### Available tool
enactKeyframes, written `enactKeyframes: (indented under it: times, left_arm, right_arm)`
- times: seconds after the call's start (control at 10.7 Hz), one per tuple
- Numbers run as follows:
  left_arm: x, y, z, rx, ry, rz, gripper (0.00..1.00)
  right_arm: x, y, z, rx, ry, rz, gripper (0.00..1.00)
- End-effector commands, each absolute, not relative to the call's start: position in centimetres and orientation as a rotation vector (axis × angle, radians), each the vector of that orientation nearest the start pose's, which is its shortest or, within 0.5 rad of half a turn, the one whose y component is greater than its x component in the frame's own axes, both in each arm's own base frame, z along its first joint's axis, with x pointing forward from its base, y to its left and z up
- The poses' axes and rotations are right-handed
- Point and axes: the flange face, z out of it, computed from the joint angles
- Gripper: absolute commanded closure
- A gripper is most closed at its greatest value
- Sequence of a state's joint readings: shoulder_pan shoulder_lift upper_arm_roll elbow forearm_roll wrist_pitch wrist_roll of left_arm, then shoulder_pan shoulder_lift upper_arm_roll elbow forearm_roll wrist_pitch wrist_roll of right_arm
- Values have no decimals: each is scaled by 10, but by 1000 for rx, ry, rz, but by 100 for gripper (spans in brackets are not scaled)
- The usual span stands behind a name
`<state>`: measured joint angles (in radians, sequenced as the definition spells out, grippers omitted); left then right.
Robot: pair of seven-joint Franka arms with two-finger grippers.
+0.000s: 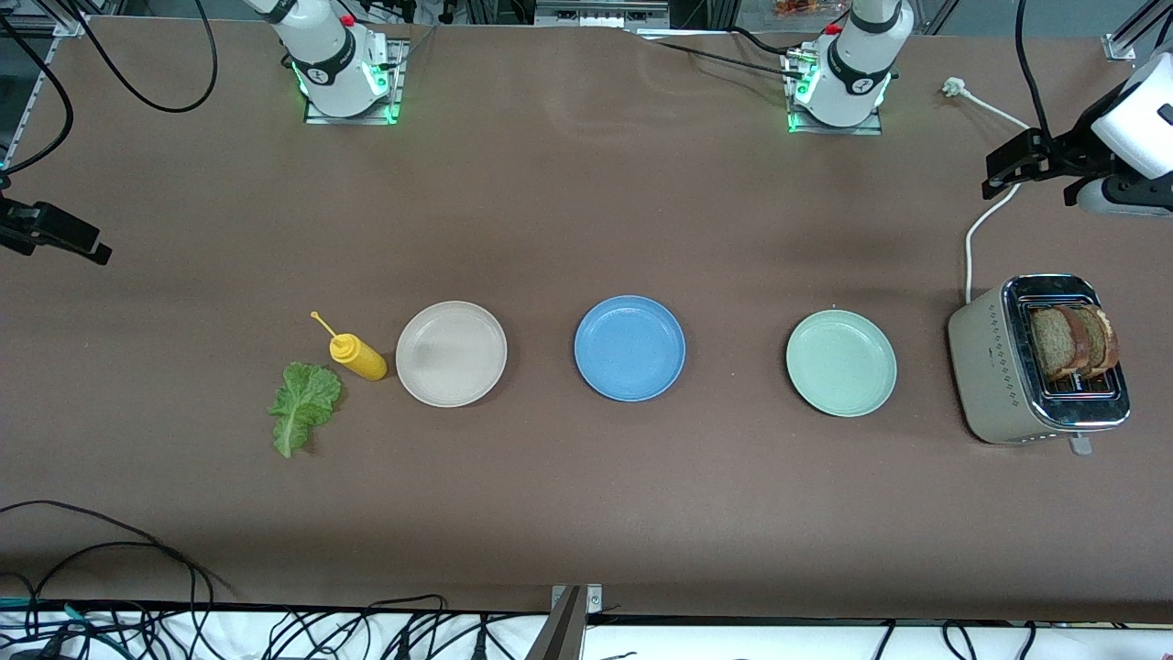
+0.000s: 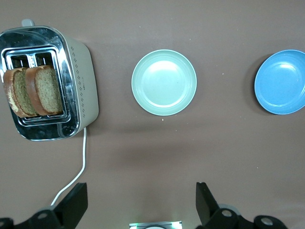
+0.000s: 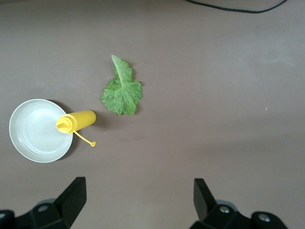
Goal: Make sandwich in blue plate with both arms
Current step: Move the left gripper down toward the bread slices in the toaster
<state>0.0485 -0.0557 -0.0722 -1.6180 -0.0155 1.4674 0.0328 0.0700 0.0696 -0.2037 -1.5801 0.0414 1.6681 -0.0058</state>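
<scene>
The blue plate [image 1: 630, 347] [image 2: 281, 82] lies bare in the middle of the table. Two brown bread slices [image 1: 1072, 342] [image 2: 33, 90] stand in the toaster [image 1: 1008, 385] [image 2: 83, 76] at the left arm's end. A green lettuce leaf [image 1: 304, 403] [image 3: 122, 90] lies flat on the table toward the right arm's end. My left gripper [image 1: 1017, 170] [image 2: 141, 200] hangs open and holding nothing, high over the table beside the toaster's cable. My right gripper [image 1: 64, 240] [image 3: 138, 195] is open with nothing in it, high over bare table at the right arm's end.
A beige plate [image 1: 451, 353] [image 3: 38, 131] and a pale green plate [image 1: 841, 362] [image 2: 164, 82] flank the blue one. A yellow squeeze bottle [image 1: 358, 356] [image 3: 76, 120] lies between the lettuce and the beige plate. The toaster's white cable [image 1: 973, 229] runs toward the left arm's base.
</scene>
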Motion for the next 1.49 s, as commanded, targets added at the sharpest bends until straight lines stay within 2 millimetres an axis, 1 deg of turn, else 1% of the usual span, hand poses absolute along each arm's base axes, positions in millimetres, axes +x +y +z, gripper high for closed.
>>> enactKeyframes:
  times: [0.0,0.09,0.19,0.28,0.47,0.56,0.75,1.02,1.3,1.4]
  left_arm:
    - [526,-11,630,-3167,117,147,0]
    - [527,-5,629,-3167,100,145,0]
    - [536,5,626,-3172,72,147,0]
    - [547,20,626,-3176,31,136,0]
    - [568,49,616,-3183,-43,141,0]
    - [575,69,609,-3180,-75,150,0]
    - [590,95,604,-3140,10,90,0]
    - [600,127,592,-3134,4,26,0]
    - [597,167,589,-3127,42,-22,0]
    - [600,180,580,-3133,21,-17,0]
  right_arm:
    - [578,-73,597,-3118,192,-31,0]
    - [578,-73,597,-3119,192,-31,0]
    - [578,-73,598,-3121,192,-33,0]
    - [578,-73,600,-3121,191,-40,0]
    - [578,-72,600,-3123,189,-38,0]
    - [578,-72,600,-3124,186,-35,0]
    - [577,-73,601,-3122,191,-33,0]
    - [577,-73,603,-3122,191,-38,0]
    - [577,-73,603,-3122,191,-38,0]
    - [576,-73,603,-3122,191,-33,0]
